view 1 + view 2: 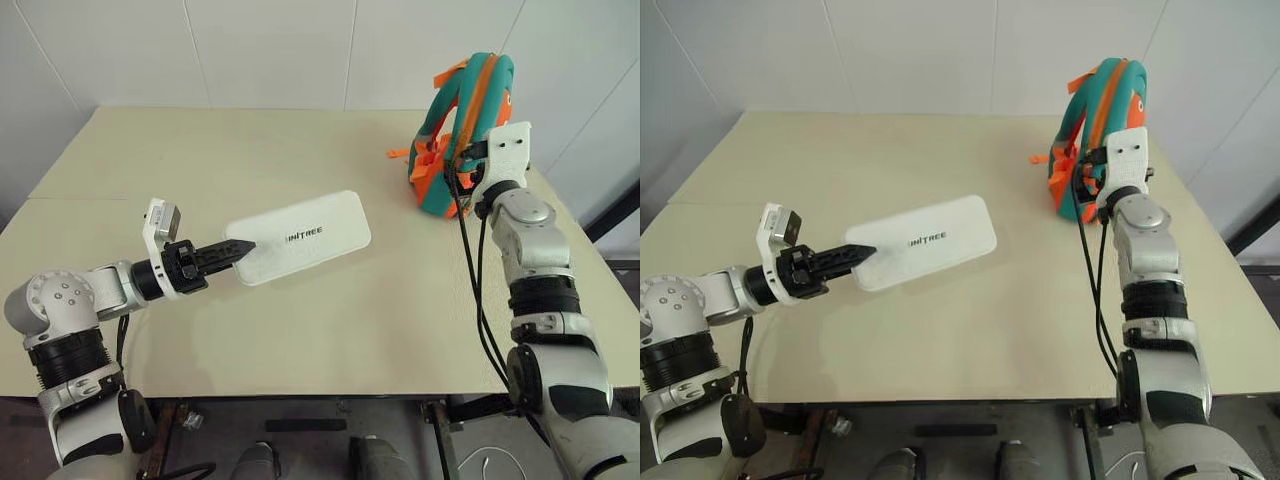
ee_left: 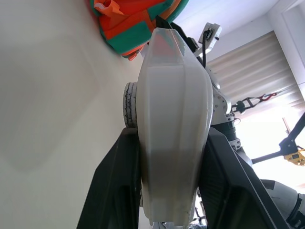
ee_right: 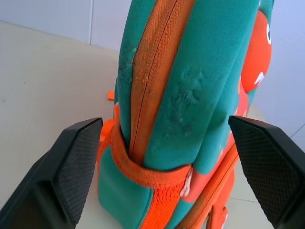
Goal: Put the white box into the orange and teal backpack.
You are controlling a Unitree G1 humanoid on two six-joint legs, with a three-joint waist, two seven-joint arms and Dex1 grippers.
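Note:
The white box (image 1: 298,238), flat with dark lettering on top, hangs above the table with my left gripper (image 1: 236,249) shut on its near left end. In the left wrist view the white box (image 2: 172,119) sits edge-on between the two black fingers (image 2: 116,186). The orange and teal backpack (image 1: 470,112) stands upright at the table's far right. My right gripper (image 3: 167,157) is open right in front of it, its fingers (image 3: 71,162) spread to either side of the backpack (image 3: 190,90) without touching it. The backpack's orange zipper runs up its near edge and looks shut.
The beige table (image 1: 200,170) spreads wide between box and backpack. A white wall stands behind the table. Orange straps (image 1: 400,153) lie on the table by the backpack's base. Black cables (image 1: 470,270) hang along my right arm.

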